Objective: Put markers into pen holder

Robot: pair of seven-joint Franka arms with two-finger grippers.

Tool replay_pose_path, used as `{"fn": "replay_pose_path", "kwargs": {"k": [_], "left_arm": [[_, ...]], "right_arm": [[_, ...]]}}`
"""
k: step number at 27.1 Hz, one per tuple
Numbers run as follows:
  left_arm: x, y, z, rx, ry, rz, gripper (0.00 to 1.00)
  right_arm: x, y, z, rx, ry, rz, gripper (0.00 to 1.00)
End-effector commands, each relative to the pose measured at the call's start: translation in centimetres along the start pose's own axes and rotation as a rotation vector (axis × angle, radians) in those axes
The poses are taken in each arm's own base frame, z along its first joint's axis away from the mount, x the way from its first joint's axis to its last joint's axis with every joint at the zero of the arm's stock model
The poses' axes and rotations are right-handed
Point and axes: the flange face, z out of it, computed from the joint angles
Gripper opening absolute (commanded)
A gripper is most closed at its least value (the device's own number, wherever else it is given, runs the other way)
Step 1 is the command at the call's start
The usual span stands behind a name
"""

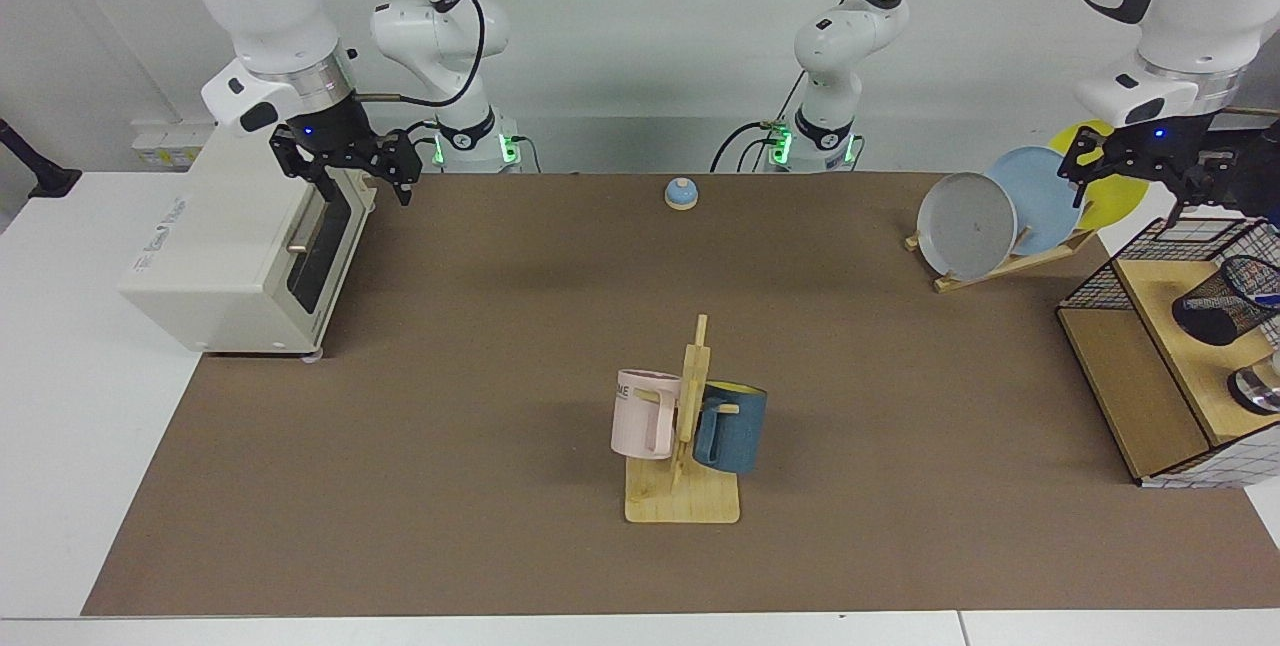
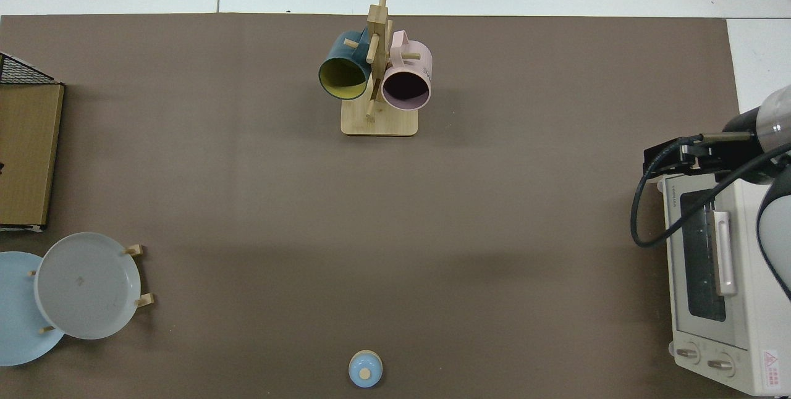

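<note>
The pen holder (image 1: pixel 1232 299) sits below the left gripper (image 1: pixel 1140 188); neither gripper is closed.

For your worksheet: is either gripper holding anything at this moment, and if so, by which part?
Nothing is held. The left gripper hangs open above the wire box, short of the pen holder. The right gripper waits open above the toaster oven.
</note>
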Motion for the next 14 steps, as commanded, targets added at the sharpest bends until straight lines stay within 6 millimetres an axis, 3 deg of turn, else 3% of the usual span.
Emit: {"fn": "replay_pose_path", "kwargs": {"k": [1, 10, 14], "left_arm": [[0.3, 1.2, -0.6, -0.071, 0.032, -0.193, 1.0], [2.4, 3.8, -1.1, -0.205, 0.072, -0.502, 1.0], [3.1, 5.1, -1.3, -0.233, 0.054, -0.519, 1.0]], "right_arm": [[-1.1, 0.5, -0.7, -0.011, -0.031, 0.02, 1.0], [-1.7, 0.1, -1.6, 0.016, -0.005, -0.016, 1.0], [-1.8, -0.1, -1.7, 0.016, -0.002, -0.019, 1.0]]}}
